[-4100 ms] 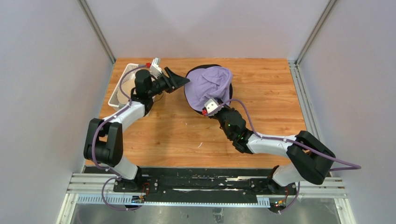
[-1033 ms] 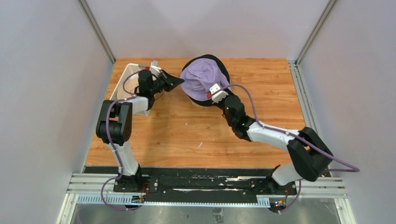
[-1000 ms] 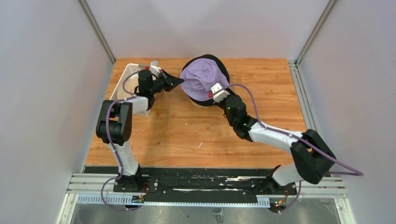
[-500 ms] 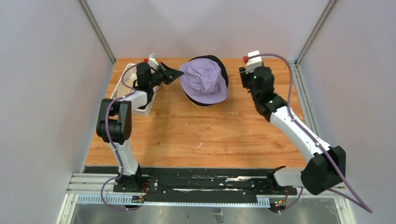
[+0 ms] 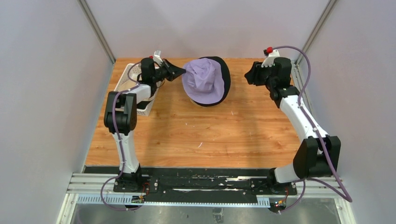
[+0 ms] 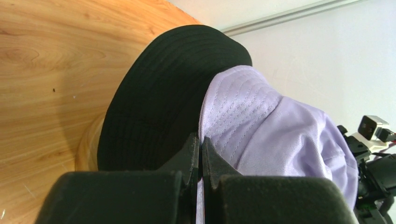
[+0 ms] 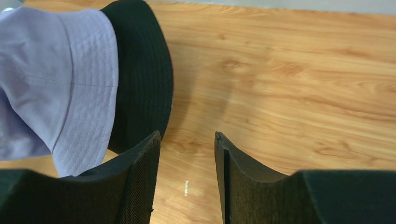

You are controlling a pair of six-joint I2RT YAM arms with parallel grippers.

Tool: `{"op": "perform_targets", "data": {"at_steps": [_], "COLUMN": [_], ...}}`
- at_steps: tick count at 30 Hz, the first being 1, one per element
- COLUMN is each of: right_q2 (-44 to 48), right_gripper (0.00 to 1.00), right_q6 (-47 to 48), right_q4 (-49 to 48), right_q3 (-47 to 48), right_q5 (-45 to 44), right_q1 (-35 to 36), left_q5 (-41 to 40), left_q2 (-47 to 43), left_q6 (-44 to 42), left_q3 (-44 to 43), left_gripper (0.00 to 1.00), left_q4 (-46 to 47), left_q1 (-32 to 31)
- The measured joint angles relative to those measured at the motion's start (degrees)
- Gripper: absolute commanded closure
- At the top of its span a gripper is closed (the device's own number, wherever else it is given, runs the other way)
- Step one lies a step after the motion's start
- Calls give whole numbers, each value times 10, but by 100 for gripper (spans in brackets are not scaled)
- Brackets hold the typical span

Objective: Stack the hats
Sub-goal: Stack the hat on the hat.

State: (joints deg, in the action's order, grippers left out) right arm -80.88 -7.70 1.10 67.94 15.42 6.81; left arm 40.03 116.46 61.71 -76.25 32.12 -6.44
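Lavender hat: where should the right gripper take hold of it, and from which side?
Probably the right-hand brim of the lavender hat, coming from the right, low over the table. There it hangs as a thin flap over the black hat, and the left gripper pinches the opposite edge.

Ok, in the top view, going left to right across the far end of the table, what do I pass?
White basket → left gripper → lavender hat → right gripper.

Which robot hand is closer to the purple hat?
Left. The left gripper pinches the lavender hat by its brim on its left side; the right gripper hangs open off to the hat's right, not touching it.
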Motion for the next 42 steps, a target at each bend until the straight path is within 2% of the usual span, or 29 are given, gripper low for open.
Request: {"op": "perform_targets", "data": {"at_steps": [7,15,18,24,31,35,42], "right_q2": [-48,-121,-169,-305,-443,-459,-470], "right_gripper": [55,57,57,62,63,60,59], "right_q6": [-62,-190,-272,-506,-750,-809,-848], "right_q4": [-44,-186,-276,-530,-785,-842,-882], "right_q3": [-3,-7,-7,15,91,95,119], "right_q5": [116,265,321,412,451,462,474], "right_q1": [-11,-43,-52,-62,-62,-62,-61], "left_q5": [6,7,7,9,12,14,16], "left_q2": [27,31,31,31,31,31,31], "left_q6": [-14,-30,-32,-33,-33,-34,-35], "left_q3": [-46,-78,-83,-83,-83,-83,-83], "left_gripper": [100,100,100,100,100,100,100], "left_q4": [-47,-84,-89,-93,-95,-95,-95], "left_q1": [0,0,0,0,0,0,0]}}
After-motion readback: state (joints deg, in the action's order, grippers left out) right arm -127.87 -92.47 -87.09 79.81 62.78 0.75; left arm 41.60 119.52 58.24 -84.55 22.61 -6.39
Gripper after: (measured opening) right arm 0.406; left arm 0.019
